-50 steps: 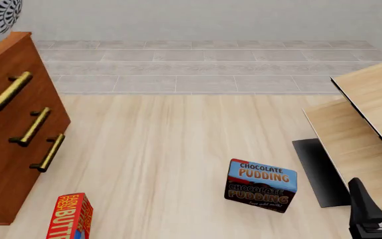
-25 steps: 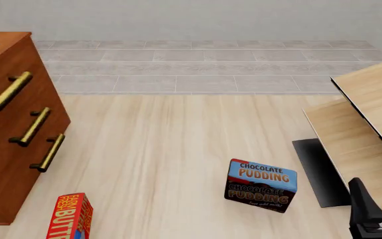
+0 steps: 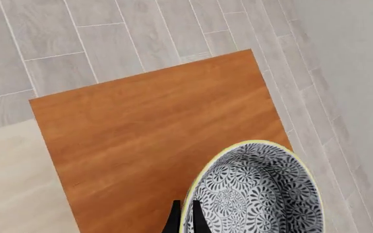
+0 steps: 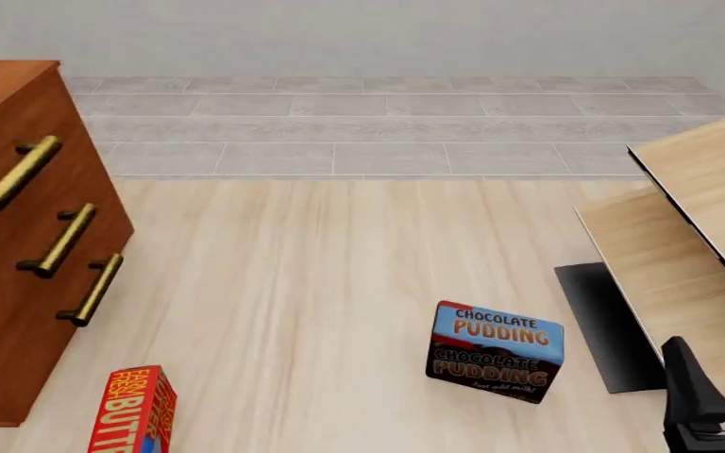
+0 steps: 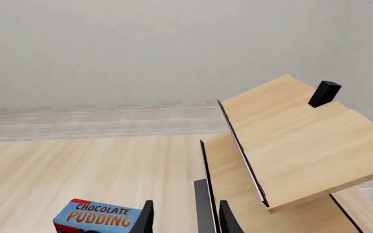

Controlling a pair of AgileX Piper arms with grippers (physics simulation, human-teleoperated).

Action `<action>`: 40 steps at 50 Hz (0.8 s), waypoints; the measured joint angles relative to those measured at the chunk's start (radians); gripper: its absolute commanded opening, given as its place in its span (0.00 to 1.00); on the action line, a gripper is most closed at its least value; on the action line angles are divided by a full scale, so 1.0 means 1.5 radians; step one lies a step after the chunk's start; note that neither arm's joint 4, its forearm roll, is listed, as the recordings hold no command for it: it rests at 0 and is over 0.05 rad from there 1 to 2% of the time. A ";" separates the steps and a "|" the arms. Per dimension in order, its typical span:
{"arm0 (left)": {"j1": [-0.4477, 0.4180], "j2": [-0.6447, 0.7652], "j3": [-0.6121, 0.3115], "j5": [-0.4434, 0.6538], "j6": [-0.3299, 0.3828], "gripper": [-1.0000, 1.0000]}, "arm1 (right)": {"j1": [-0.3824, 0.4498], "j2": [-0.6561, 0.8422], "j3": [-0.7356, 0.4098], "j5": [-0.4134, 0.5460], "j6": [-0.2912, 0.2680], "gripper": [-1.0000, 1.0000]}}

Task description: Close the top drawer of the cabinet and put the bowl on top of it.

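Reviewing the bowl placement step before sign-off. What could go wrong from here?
1. The bowl sits over the cabinet top's lower right part in the left wrist view, not its middle; released there, it might tip off the edge.
2. The left tool pinches only the bowl's rim, so the bowl may swing or slip.
3. The front view doesn't show the bowl at all, so placement rests on the left wrist view alone.

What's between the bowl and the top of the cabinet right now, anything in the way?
Nothing visible. In the left wrist view the bowl, its rim between the left gripper's fingers, is over the cabinet, whose top looks bare.
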 measured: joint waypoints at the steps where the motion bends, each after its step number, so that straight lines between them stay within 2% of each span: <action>1: 0.002 0.001 0.003 -0.002 0.001 0.00 | 0.000 0.000 0.000 0.000 0.000 1.00; 20: 0.021 -0.002 0.054 -0.040 0.007 0.00 | 0.000 0.000 0.001 -0.001 0.000 1.00; 35: 0.040 -0.003 0.060 -0.056 0.016 0.00 | 0.000 0.000 0.001 -0.001 0.001 1.00; 36: 0.042 -0.002 0.059 -0.057 0.017 1.00 | 0.000 0.000 0.001 -0.001 0.002 1.00; 40: 0.047 -0.002 0.053 -0.060 0.020 1.00 | 0.000 0.000 0.001 -0.001 0.002 1.00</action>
